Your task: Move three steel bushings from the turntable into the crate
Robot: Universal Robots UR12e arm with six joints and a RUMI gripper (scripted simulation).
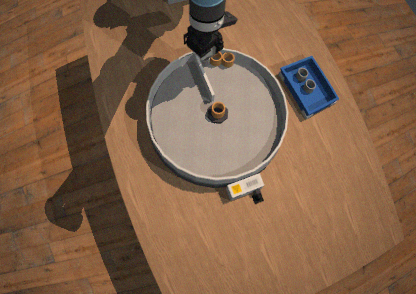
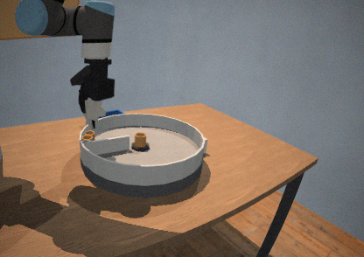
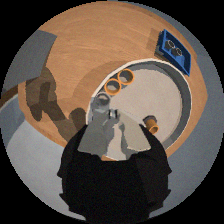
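Note:
The grey turntable (image 1: pixel 216 116) holds two brass bushings (image 1: pixel 223 58) at its far rim and one brass bushing (image 1: pixel 218 110) on the centre hub. In the wrist view a steel bushing (image 3: pixel 102 100) stands at the rim next to the two brass ones (image 3: pixel 120 81); in the overhead view the arm hides it. My gripper (image 3: pixel 112 110) (image 1: pixel 202 52) is shut with nothing between its fingers, its tips just short of the steel bushing. It hangs over the far rim and shows in the side view (image 2: pixel 92 121). The blue crate (image 1: pixel 309 84) holds two steel bushings (image 1: pixel 306 80).
A grey radial fence (image 1: pixel 200 77) runs from the rim toward the hub. The turntable has a raised wall all round. A small labelled box (image 1: pixel 245 186) sits at its near edge. The crate stands on the table right of the turntable.

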